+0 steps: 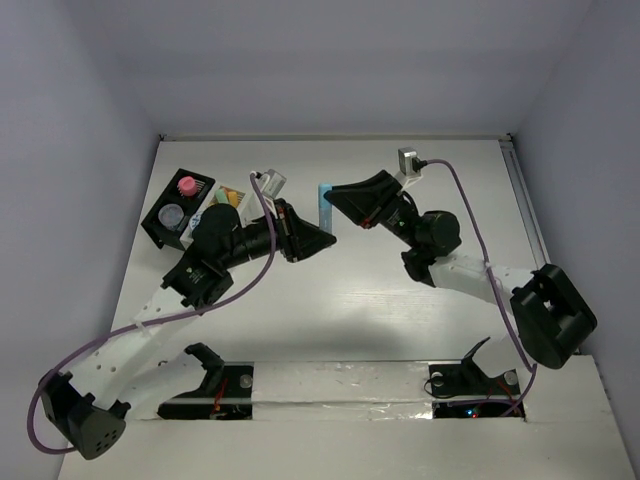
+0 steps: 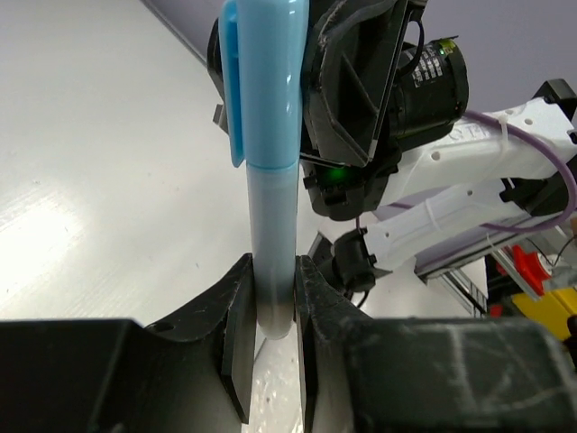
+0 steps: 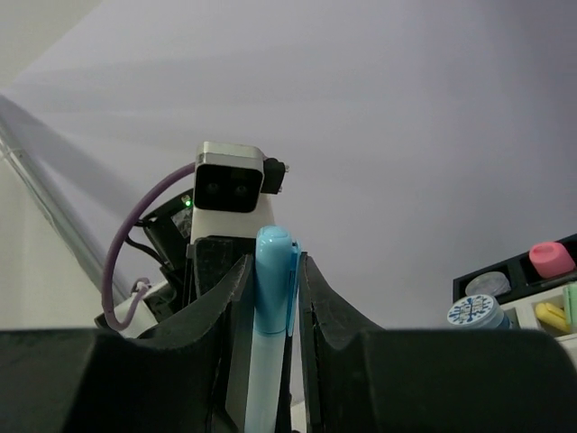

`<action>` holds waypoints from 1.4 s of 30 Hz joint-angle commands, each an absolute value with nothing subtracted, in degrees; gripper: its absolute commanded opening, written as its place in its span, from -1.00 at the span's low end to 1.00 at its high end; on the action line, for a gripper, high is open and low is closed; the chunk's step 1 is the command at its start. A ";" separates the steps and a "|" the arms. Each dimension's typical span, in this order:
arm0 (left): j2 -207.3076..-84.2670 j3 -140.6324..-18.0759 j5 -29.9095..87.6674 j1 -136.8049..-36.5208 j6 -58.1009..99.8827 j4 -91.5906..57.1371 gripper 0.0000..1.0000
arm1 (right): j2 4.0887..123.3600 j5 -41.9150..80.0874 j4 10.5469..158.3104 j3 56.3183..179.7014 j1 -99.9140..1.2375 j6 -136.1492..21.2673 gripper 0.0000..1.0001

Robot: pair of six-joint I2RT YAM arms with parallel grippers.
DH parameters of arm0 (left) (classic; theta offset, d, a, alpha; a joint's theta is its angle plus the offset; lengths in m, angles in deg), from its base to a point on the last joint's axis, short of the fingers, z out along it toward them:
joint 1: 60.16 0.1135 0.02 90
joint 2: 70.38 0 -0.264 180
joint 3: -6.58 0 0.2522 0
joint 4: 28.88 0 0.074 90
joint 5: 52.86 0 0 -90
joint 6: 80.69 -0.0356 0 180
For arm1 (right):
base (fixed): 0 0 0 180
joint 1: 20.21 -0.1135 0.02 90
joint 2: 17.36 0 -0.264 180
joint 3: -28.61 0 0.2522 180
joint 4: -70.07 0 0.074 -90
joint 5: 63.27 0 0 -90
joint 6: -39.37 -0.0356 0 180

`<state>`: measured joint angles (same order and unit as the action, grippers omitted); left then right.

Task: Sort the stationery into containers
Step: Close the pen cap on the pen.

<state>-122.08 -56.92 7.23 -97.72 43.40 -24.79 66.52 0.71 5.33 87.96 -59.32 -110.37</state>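
Note:
A light-blue highlighter pen (image 1: 324, 207) hangs above the middle of the table, gripped at both ends. My left gripper (image 1: 327, 236) is shut on its pale barrel end (image 2: 272, 253). My right gripper (image 1: 329, 194) is shut on its capped, clipped end (image 3: 275, 262). The two grippers face each other tip to tip. The black ribbed tray (image 1: 160, 228) lies at the far left, holding a pink piece (image 1: 186, 186) and a grey-lidded tub (image 1: 172, 214). The white compartmented box (image 1: 230, 196) adjoins it, partly hidden by my left arm.
In the right wrist view a tub with a blue patterned lid (image 3: 474, 312) and a yellow stick (image 3: 546, 315) sit in the white box beside the black tray (image 3: 505, 268). Side walls close in the table; the arm bases stand at the near edge.

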 commanded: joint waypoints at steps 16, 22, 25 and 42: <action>-123.20 -73.46 8.84 -91.01 44.64 -45.98 -1.00 | 66.84 -16.96 18.89 78.05 -66.09 -102.83 -1.00; -120.04 -68.19 10.59 -91.01 38.24 -28.37 -1.00 | 68.25 -13.62 19.23 85.16 -66.09 -105.12 -1.00; -117.58 -64.85 13.23 -91.01 33.84 -18.33 -0.88 | 69.13 -11.17 19.41 87.98 -66.09 -105.73 -1.00; -102.29 -56.84 19.47 -91.01 24.69 4.99 0.98 | 86.60 -6.06 22.30 116.10 -61.35 -108.37 -1.00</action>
<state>-104.99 -55.15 15.62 -91.17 28.16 1.26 83.87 -6.11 22.32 110.80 -62.41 -108.71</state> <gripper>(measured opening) 0.987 0.272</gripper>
